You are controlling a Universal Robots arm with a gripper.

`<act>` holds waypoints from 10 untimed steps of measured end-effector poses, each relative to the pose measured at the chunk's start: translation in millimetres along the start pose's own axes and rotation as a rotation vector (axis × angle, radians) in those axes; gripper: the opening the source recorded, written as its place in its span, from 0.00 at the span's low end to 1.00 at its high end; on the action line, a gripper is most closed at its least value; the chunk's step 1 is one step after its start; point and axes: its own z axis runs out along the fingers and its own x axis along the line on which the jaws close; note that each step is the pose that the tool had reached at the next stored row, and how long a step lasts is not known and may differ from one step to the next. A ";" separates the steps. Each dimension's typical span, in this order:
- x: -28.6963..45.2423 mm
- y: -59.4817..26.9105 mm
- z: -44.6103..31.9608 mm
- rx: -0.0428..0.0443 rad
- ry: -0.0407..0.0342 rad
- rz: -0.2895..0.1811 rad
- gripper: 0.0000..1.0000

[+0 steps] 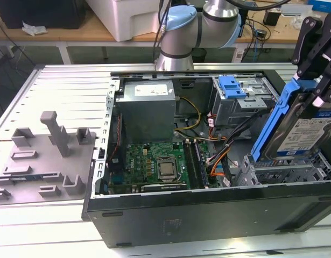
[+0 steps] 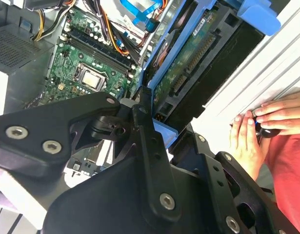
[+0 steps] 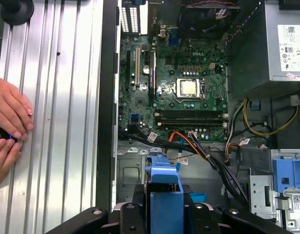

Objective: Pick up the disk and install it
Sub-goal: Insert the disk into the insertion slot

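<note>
**The disk (image 1: 309, 129) in my grip, tilted over the drive cage: install step in hand**

The disk, framed by its blue carrier bracket (image 1: 277, 115), hangs steeply tilted at the near corner of the open computer case (image 1: 208, 215), on the exterior view's right. My gripper (image 1: 317, 88) is clamped on its upper end. In the first wrist view the bracket sits between my fingers. The lower end is at the grey drive cage (image 1: 283, 174); I can't tell whether they touch. In the second wrist view the circuit-board side faces the motherboard (image 2: 91, 73).

Judgement: pick-up is done and the disk is not yet seated. Seating calls for the bracket square to the cage and clear of the orange and black cables (image 1: 220, 158) just beside it. A person's hands (image 3: 10, 119) rest on the ribbed table (image 3: 57, 97) outside the case wall, so motion should stay inside the case.
</note>
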 end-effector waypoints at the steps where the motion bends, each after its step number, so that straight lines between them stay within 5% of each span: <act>1: 0.0 -0.1 0.5 0.0000 0.0000 0.000 0.37; 10: -0.3 -0.4 2.8 0.0001 -0.0003 0.000 0.37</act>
